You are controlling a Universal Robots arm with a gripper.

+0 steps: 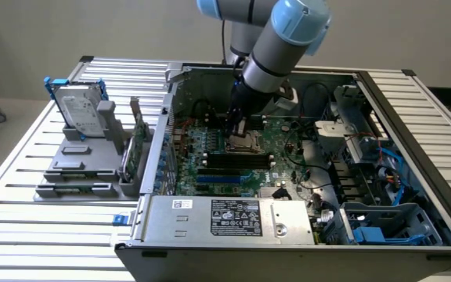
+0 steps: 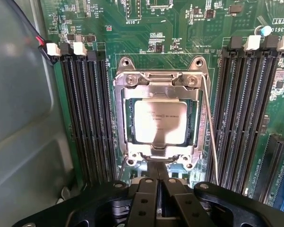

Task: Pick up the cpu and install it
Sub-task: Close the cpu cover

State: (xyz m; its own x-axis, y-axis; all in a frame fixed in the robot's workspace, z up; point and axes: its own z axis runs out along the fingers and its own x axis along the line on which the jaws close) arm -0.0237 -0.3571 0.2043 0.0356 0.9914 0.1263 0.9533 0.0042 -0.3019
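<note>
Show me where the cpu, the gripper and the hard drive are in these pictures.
cpu (image 2: 160,122), wrist view, middle of its silvery top.
gripper (image 2: 157,166), wrist view, where its shut fingertips meet.
hard drive (image 1: 77,108), exterior view, middle of its silver face.

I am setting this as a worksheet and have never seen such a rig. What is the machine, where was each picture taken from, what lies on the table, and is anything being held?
The machine is a jointed robot arm. One picture comes from a camera off the arm. It shows the arm reaching into an open computer case that lies on a slatted metal table. On the exterior view's left, a grey holder carries a hard drive. The other picture comes from a camera on the arm's wrist, looking at the green board inside the case. There the cpu lies inside its metal-framed socket. The black fingers are shut together next to the socket and hold nothing.
</note>
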